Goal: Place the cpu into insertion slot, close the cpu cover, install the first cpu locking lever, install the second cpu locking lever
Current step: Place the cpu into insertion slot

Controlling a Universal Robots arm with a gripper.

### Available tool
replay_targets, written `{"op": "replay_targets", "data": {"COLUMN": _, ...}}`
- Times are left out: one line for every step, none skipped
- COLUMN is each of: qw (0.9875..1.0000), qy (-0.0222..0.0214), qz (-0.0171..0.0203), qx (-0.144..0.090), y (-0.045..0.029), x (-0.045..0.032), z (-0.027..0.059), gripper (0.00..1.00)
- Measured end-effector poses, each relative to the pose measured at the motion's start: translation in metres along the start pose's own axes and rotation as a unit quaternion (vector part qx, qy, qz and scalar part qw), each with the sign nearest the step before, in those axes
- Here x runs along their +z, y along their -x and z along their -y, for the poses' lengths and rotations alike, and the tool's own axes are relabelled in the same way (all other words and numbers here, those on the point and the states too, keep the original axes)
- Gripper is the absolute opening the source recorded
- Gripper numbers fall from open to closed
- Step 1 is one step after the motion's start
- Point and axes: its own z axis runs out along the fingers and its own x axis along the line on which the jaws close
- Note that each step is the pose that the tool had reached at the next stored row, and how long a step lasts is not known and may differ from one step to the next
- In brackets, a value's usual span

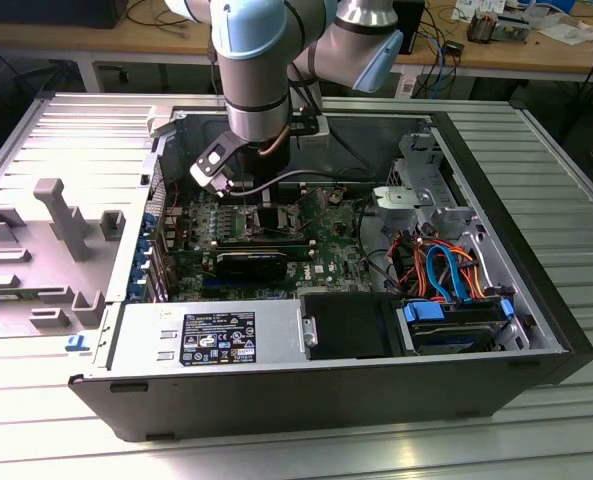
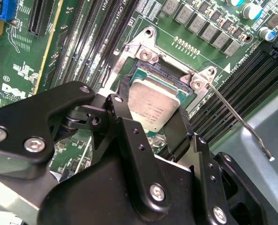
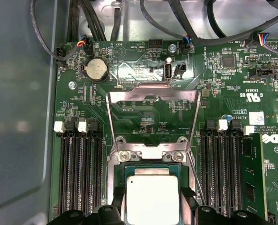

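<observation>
End effector (image 2: 154,112) pinches the cpu (image 2: 148,99) by opposite edges, over the insertion slot (image 2: 150,73) near the middle of the green board (image 3: 223,89). Whether it is seated, cannot tell. cpu cover (image 3: 129,95) stands open. Judged: placement step; seating calls for the cpu level and square.

The silver-grey cpu (image 3: 152,199) lies flat at the insertion slot (image 3: 150,168), with the cpu cover (image 3: 153,95) flipped open.
</observation>
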Motion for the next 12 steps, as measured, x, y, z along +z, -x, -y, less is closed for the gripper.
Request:
{"op": "replay_targets", "data": {"qw": 1.0, "qy": 0.0001, "qz": 0.0, "qx": 0.0, "y": 0.0, "x": 0.0004, "z": 0.0, "gripper": 0.54}}
{"op": "replay_targets", "data": {"qw": 1.0, "qy": 0.0001, "qz": 0.0001, "qx": 0.0, "y": 0.0, "x": 0.0008, "z": 0.0001, "gripper": 0.54}}
{"op": "replay_targets", "data": {"qw": 1.0, "qy": 0.0, "qz": 0.0002, "qx": 0.001, "y": 0.0, "x": 0.0013, "z": 0.0001, "gripper": 0.54}}
{"op": "replay_targets", "data": {"qw": 1.0, "qy": 0.0, "qz": 0.0002, "qx": 0.0, "y": 0.0, "x": 0.0017, "z": 0.0002, "gripper": 0.54}}
{"op": "replay_targets", "data": {"qw": 1.0, "qy": 0.0, "qz": 0.0002, "qx": 0.001, "y": 0.0, "x": 0.002, "z": 0.0002, "gripper": 0.54}}
{"op": "replay_targets", "data": {"qw": 1.0, "qy": 0.0, "qz": 0.0002, "qx": 0.0, "y": 0.0001, "x": 0.0024, "z": 0.0003, "gripper": 0.54}}
{"op": "replay_targets", "data": {"qw": 1.0, "qy": 0.0, "qz": 0.0003, "qx": 0.001, "y": 0.0001, "x": 0.0026, "z": 0.0003, "gripper": 0.54}}
{"op": "replay_targets", "data": {"qw": 1.0, "qy": -0.0001, "qz": 0.0003, "qx": 0.001, "y": 0.0001, "x": 0.0026, "z": 0.0003, "gripper": 0.54}}
{"op": "replay_targets", "data": {"qw": 1.0, "qy": 0.0, "qz": 0.0002, "qx": 0.0, "y": 0.0, "x": 0.0027, "z": 0.0003, "gripper": 0.54}}
{"op": "replay_targets", "data": {"qw": 1.0, "qy": 0.0, "qz": 0.0002, "qx": 0.001, "y": 0.0, "x": 0.0027, "z": 0.0003, "gripper": 0.54}}
{"op": "replay_targets", "data": {"qw": 1.0, "qy": 0.0, "qz": 0.0002, "qx": 0.001, "y": 0.0, "x": 0.0027, "z": 0.0003, "gripper": 0.54}}
{"op": "replay_targets", "data": {"qw": 1.0, "qy": 0.0, "qz": 0.0002, "qx": 0.0, "y": 0.0, "x": 0.0028, "z": 0.0003, "gripper": 0.54}}
